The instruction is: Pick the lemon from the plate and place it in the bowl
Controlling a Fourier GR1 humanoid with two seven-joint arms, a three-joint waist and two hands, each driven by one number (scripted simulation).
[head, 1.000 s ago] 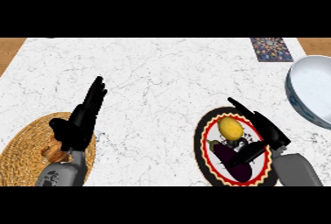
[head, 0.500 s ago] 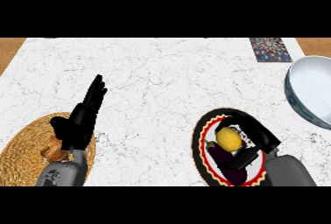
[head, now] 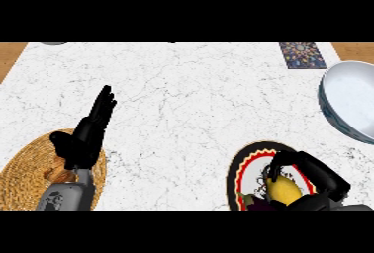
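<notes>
Lemon (head: 283, 189) sits on the plate (head: 245, 170) near the worktop's (head: 190, 94) front edge, toward the right corner, with the right hand (head: 310, 178) curled over it, fingers wrapping its top and side. The bowl (head: 350, 106) stands at the worktop's right edge, apart from the plate. The left hand (head: 86, 136) rests open, fingers straight, over a woven mat (head: 29, 170) at the front left. A patterned tile (head: 302, 54) lies near the back right corner.
</notes>
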